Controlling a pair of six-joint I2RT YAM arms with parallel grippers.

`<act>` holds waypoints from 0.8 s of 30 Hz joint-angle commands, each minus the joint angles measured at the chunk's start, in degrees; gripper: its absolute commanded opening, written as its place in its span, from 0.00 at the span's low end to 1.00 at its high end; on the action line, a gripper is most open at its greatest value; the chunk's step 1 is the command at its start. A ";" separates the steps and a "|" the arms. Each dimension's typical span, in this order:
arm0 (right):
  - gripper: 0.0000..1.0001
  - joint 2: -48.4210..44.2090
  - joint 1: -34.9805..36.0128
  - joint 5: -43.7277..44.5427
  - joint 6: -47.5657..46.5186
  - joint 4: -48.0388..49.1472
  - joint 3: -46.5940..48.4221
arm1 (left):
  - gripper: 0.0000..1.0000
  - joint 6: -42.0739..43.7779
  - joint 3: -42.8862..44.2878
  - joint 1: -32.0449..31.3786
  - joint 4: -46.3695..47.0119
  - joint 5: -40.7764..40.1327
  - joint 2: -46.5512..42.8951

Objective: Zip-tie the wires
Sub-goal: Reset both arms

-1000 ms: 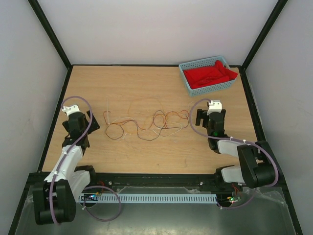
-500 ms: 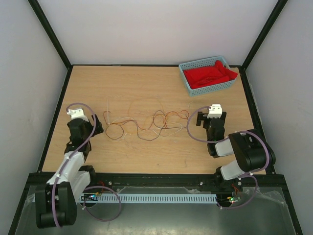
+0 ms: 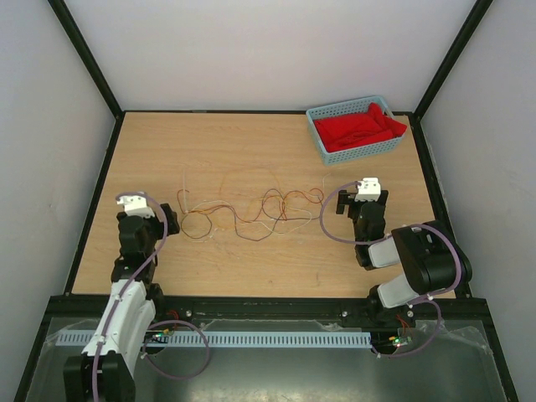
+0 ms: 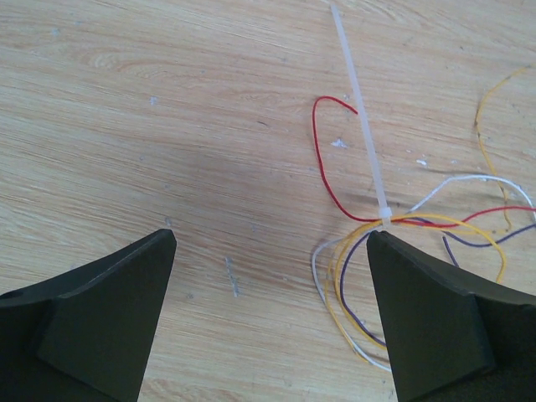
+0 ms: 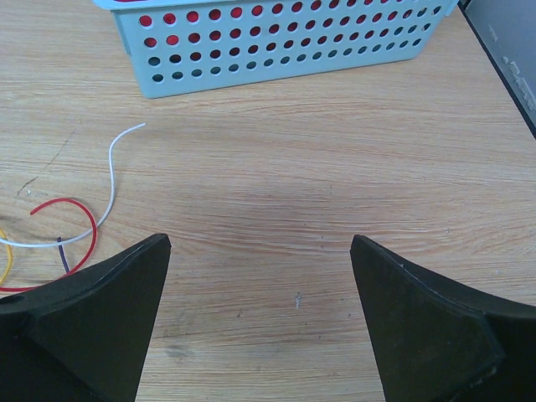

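Observation:
The wires point(image 3: 276, 206) lie loosely curled across the middle of the wooden table point(image 3: 251, 151), thin strands of red, orange, white and purple. In the left wrist view a pale zip tie point(image 4: 362, 126) is looped round the wires point(image 4: 404, 220) where they bunch, and its tail runs away from me. My left gripper point(image 3: 167, 219) point(image 4: 272, 236) hangs open just short of that end, and its right finger point(image 4: 435, 318) covers part of a loop. My right gripper point(image 3: 363, 201) point(image 5: 261, 240) is open over bare wood, with the wires' other ends point(image 5: 79, 219) to its left.
A light blue perforated basket point(image 3: 322, 141) point(image 5: 276, 50) holding red cloth point(image 3: 360, 127) stands at the back right, just beyond my right gripper. Black frame rails border the table on both sides and along the near edge. Purple cables loop off both arms.
My left arm has shifted slightly to the right, and its gripper has turned toward the wires' left end. My right arm folded back early on and has since stayed still. Both stay open.

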 commanded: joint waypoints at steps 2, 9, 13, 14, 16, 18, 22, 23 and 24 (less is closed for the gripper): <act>0.99 -0.28 -0.25 0.06 0.03 2.57 0.39 | 0.99 3.45 -0.58 -1.11 -1.62 3.53 -4.12; 0.99 -0.22 -0.25 0.05 0.03 2.57 0.39 | 0.99 5.16 -2.22 -2.82 -5.10 3.96 -11.97; 0.99 -0.24 -0.25 0.04 0.04 2.57 0.39 | 0.99 4.34 -2.41 -3.44 -8.90 1.36 -16.33; 0.99 -0.26 -0.25 -0.01 0.03 2.57 0.39 | 0.99 4.01 -2.56 -3.44 -9.80 0.91 -17.64; 0.99 -0.22 -0.25 0.06 0.03 2.61 0.39 | 0.99 4.19 -3.14 -3.44 -11.12 1.07 -20.93; 0.99 -0.21 -0.25 0.06 0.03 2.57 0.39 | 0.99 4.16 -3.58 -3.44 -12.56 1.07 -24.20; 0.99 -0.24 -0.24 0.05 0.03 2.59 0.39 | 0.99 4.12 -3.81 -3.44 -15.27 0.65 -27.94; 0.99 -0.26 -0.26 0.01 0.03 2.57 0.39 | 0.99 4.18 -3.80 -3.48 -15.98 0.62 -28.67; 0.99 -0.24 -0.27 0.05 0.03 2.61 0.34 | 0.99 4.17 -3.81 -3.59 -16.73 0.50 -29.23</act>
